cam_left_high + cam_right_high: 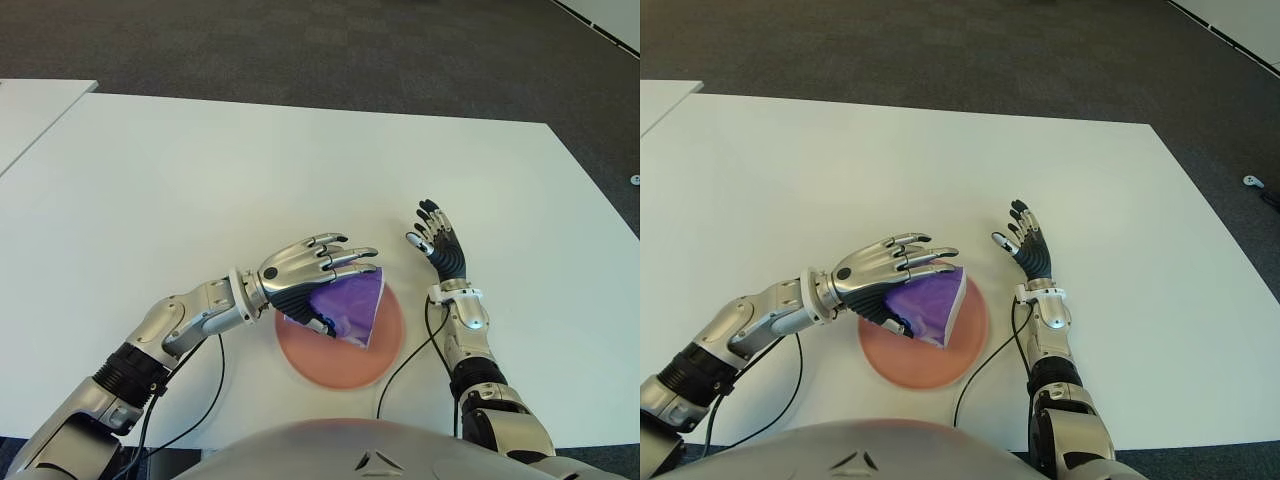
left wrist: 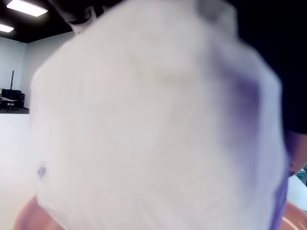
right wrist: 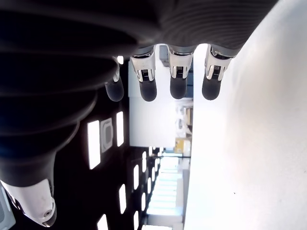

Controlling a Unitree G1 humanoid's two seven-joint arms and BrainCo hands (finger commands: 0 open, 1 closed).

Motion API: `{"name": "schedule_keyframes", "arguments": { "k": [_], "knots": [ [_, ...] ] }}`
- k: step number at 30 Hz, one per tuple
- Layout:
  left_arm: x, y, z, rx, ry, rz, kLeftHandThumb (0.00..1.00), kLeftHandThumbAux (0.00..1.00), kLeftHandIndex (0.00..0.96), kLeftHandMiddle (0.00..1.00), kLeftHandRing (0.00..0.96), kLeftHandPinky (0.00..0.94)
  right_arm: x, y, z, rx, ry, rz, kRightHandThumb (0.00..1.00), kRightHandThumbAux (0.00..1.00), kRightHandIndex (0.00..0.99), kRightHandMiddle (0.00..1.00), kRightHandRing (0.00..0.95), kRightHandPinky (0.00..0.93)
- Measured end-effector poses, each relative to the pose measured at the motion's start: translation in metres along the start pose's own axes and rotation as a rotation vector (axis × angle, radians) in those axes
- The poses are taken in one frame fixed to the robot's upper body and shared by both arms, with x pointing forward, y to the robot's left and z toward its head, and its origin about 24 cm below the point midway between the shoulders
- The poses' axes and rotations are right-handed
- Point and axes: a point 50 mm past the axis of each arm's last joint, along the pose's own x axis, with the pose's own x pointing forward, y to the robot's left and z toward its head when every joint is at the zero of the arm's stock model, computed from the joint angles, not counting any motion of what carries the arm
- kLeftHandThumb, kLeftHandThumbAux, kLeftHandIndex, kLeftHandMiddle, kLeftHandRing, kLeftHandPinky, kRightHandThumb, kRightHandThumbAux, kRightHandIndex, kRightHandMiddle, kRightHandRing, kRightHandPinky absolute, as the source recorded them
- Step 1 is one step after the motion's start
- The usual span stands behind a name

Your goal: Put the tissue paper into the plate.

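Eye views: left hand (image 1: 315, 275) clamps tissue pack (image 1: 350, 308) over plate (image 1: 385, 350) nr desk's (image 1: 200, 180) front edge; right hand (image 1: 437, 240) beside plate, fingers spread, empty. Left wrist view: pack fills frame. Risk: pack sits tilted, release could tip it over rim.

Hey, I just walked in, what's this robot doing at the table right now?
The robot's left hand is holding a purple tissue paper pack over a pink plate on the white table, close in front of its body. The pack hangs below the fingers, right above the plate; whether it touches the plate is not clear. The right hand shows beside the plate on its right, fingers spread, holding nothing.
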Motion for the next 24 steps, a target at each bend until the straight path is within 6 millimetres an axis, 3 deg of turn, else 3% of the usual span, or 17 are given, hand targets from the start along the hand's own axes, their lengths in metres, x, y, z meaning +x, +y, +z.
{"name": "schedule_keyframes", "arguments": {
  "k": [24],
  "knots": [
    [0.0013,0.0098,-0.005,-0.15,0.053,0.044,0.0,0.439,0.0,0.0,0.0,0.0,-0.0001,-0.0001,-0.0002,0.0,0.001,0.0,0.151,0.644,0.0,0.008,0.0,0.018]
  ]
}}
